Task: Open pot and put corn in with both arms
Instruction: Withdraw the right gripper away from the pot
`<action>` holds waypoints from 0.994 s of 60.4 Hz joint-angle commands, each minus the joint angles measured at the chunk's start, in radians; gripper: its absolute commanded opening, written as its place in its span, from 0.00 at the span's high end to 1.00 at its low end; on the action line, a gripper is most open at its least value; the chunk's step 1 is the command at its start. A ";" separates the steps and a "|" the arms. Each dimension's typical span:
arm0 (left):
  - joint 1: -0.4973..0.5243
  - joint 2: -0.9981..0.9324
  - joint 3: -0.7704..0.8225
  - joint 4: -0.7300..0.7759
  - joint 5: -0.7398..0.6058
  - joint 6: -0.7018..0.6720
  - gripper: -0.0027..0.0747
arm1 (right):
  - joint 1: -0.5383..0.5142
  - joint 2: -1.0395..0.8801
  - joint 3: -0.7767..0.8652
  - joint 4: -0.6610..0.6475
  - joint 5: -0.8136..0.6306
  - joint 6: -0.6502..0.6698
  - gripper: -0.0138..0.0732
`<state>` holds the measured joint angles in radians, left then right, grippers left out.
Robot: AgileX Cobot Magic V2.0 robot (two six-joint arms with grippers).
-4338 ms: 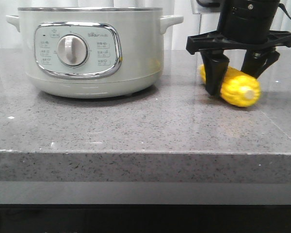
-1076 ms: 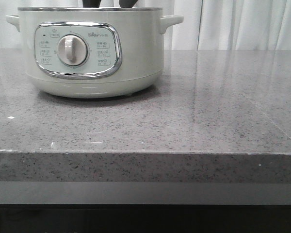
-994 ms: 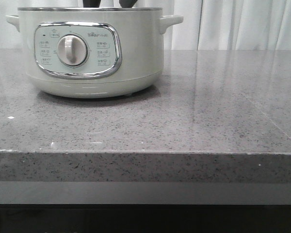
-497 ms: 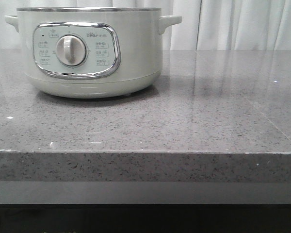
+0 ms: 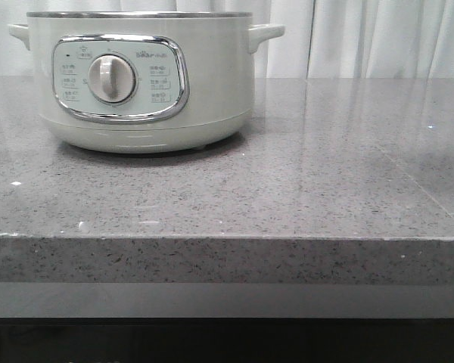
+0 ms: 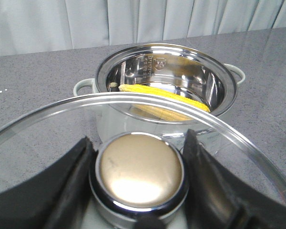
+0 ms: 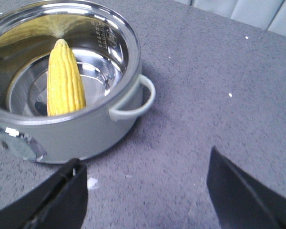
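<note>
Since the earlier front frames, the corn has left the counter at the right of the pot and the right arm has cleared out of the front view; the dark fingertips that were showing above the rim earlier are gone too. The corn is now lying inside the pot, leaning across the steel inner bowl, seen from both wrist cameras. The right gripper is hovering empty beside the pot with its fingers spread wide, over bare counter. The left gripper is gripping the knob of the glass lid, holding the lid off and short of the pot mouth. Judgement: the placing is looking done, and what remains is withdrawing the right arm cleanly and keeping the lid steady. For that, the left arm should be keeping the lid level, clear of the metal rim and of the side handle. The corn seems to be sitting below the rim, though the lid edge is blurring part of it in the left wrist view. Nothing else is standing on the counter except the curtain behind; no obstruction is showing.
</note>
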<state>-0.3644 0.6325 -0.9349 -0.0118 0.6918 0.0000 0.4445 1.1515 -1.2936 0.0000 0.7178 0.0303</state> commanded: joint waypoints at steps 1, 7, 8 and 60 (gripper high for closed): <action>0.000 -0.001 -0.034 -0.008 -0.145 -0.011 0.66 | -0.013 -0.118 0.058 0.000 -0.103 0.002 0.22; 0.000 -0.001 -0.034 -0.008 -0.145 -0.011 0.66 | -0.013 -0.228 0.159 0.000 -0.105 0.002 0.22; 0.000 -0.001 -0.034 -0.008 -0.145 -0.011 0.66 | -0.013 -0.243 0.172 0.000 -0.105 0.002 0.22; 0.000 -0.001 -0.034 -0.008 -0.145 -0.011 0.66 | -0.013 -0.586 0.459 0.000 -0.087 0.002 0.22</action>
<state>-0.3644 0.6325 -0.9349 -0.0118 0.6918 0.0000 0.4375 0.5653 -0.8098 0.0000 0.7006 0.0303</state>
